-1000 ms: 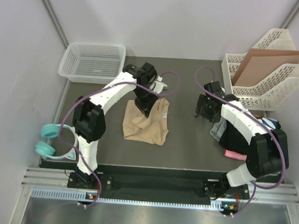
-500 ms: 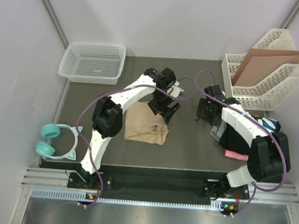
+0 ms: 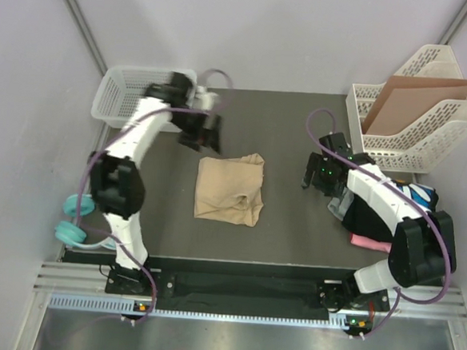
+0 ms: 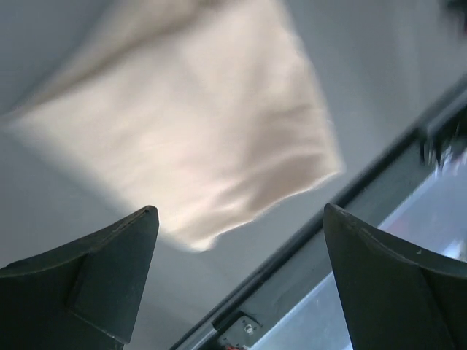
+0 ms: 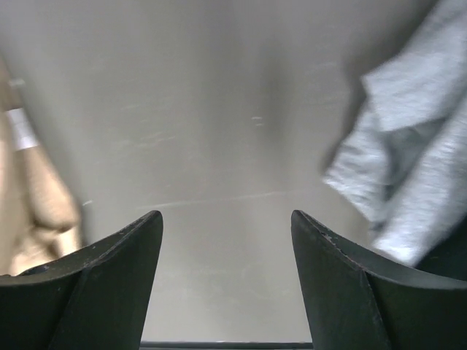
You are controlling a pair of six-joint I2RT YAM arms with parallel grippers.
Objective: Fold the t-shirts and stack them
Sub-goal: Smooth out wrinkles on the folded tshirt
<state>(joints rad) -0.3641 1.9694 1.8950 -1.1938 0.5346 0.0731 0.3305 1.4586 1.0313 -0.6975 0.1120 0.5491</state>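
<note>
Headphones: the teal pair sits at the 8 o'clock edge of your counter, now partly hidden by the left arm.
Pile: at 4 o'clock, the pink t-shirt is nearest you, with the black t-shirt on it and the grey t-shirt on the side toward the centre; it is unchanged from a second ago.
Tan t-shirt: it lies folded into a rough rectangle mid-counter, touched by nothing. Half a second ago your left arm covered its far right corner, which now shows.
Right tool: it hangs at 3 o'clock of the tan t-shirt, just beside the grey one. Your wrist view shows its fingers spread and empty. It has barely moved.
Left tool: it has swung from above the tan t-shirt to its 11 o'clock, blurred in the top view. Its fingers are spread wide and hold nothing.
Basket: the white basket is at the 10 o'clock corner, just beyond the left tool.
File rack: the white rack at 2 o'clock holds the cardboard sheet.
</note>
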